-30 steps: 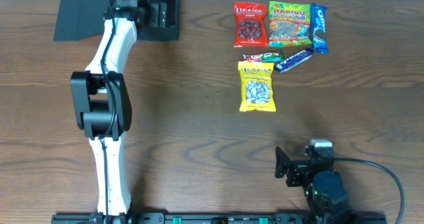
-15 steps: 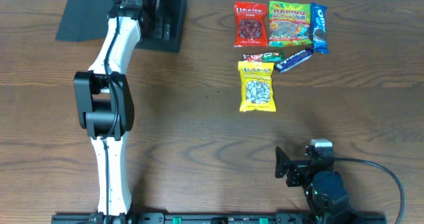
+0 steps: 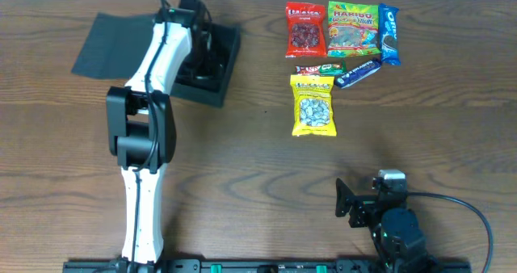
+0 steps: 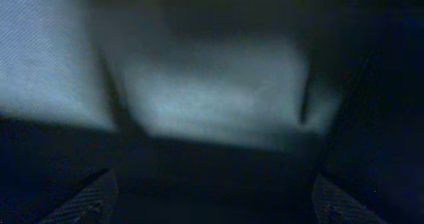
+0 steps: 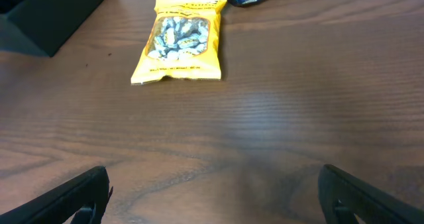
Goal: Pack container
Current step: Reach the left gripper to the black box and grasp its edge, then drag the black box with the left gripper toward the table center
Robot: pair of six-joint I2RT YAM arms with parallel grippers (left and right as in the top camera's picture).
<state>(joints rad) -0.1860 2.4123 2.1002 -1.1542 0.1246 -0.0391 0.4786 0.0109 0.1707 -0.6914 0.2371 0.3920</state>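
Sitting open inside the container (image 3: 224, 73), the left gripper (image 3: 198, 43) is nearing the snack packets (image 3: 313, 105), rightward, nearer the open right gripper (image 5: 213, 194).

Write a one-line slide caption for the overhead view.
Left gripper at the open black container; snack packets lie unpacked to its right.

Free to pass across the middle of the wood table (image 3: 242, 168) — between the container (image 3: 228, 67) at far left and the yellow seed packet (image 3: 313, 105). Blocked on the left by the left arm (image 3: 139, 132), stretched from the near edge into it. Far right crowded — red packet (image 3: 305, 29), Haribo bag (image 3: 353, 25), Oreo pack (image 3: 390, 33) side by side.
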